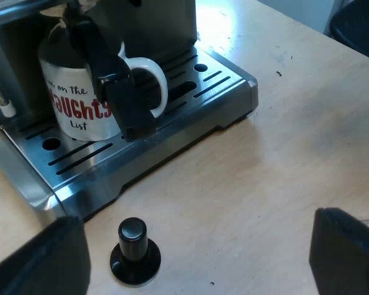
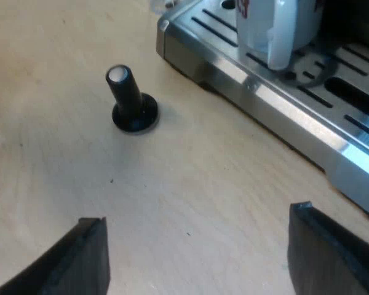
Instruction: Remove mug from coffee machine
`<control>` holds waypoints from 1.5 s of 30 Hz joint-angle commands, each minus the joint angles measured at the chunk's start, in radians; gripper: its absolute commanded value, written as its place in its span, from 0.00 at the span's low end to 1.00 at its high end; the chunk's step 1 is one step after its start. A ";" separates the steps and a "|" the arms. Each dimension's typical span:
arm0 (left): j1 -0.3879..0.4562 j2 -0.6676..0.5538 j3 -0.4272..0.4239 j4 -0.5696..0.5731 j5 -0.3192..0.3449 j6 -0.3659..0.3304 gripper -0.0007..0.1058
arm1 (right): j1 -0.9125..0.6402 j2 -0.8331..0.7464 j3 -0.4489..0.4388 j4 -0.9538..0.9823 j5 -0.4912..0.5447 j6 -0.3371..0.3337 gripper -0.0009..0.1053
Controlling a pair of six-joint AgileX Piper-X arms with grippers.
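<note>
Task open: mug (image 1: 74,107) not removed.
It sits on machine tray (image 1: 227,83), ahead of both grippers; left gripper (image 1: 194,246) and right gripper (image 2: 197,233) wide, empty, over desk (image 1: 264,172). Grasp, lift remain.

I see a pale wooden tabletop (image 1: 283,160). The machine (image 1: 190,123) sits with its steel base flat on the wood. A tamper (image 1: 134,249) stands upright on the bare wood near the base's front, not touching it. One tabletop edge runs beyond the machine's corner.
</note>
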 commanded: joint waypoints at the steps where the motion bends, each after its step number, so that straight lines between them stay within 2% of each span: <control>1: -0.003 0.001 -0.005 -0.011 0.003 0.001 0.82 | 0.028 0.047 -0.007 -0.064 0.034 0.030 0.60; 4: -0.003 0.001 -0.005 -0.011 0.003 0.001 0.82 | 0.049 0.122 -0.007 -0.129 0.052 0.082 0.60; 10: -0.003 0.001 -0.005 -0.011 0.003 0.001 0.82 | 0.063 0.235 -0.007 -0.237 0.058 0.132 0.60; 13: -0.003 0.001 -0.005 -0.011 0.003 0.001 0.82 | 0.063 0.300 -0.007 -0.310 0.083 0.204 0.60; 16: -0.003 0.001 -0.005 -0.011 0.003 0.001 0.82 | 0.063 0.334 -0.007 -0.342 0.104 0.226 0.60; 28: -0.003 0.001 -0.005 -0.011 0.003 0.001 0.82 | 0.076 0.484 -0.007 -0.600 0.140 0.229 0.60; 31: -0.003 0.001 -0.005 -0.011 0.003 0.001 0.82 | 0.109 0.534 -0.007 -0.673 0.241 0.222 0.60; 33: -0.003 0.001 -0.005 -0.011 0.003 0.001 0.82 | 0.126 0.567 -0.007 -0.732 0.307 0.194 0.60; 35: -0.003 0.001 -0.005 -0.011 0.003 0.001 0.82 | 0.133 0.591 -0.007 -0.776 0.330 0.191 0.60; 45: -0.003 0.001 -0.005 -0.011 0.003 0.001 0.82 | 0.133 0.756 -0.007 -1.025 0.335 0.201 0.60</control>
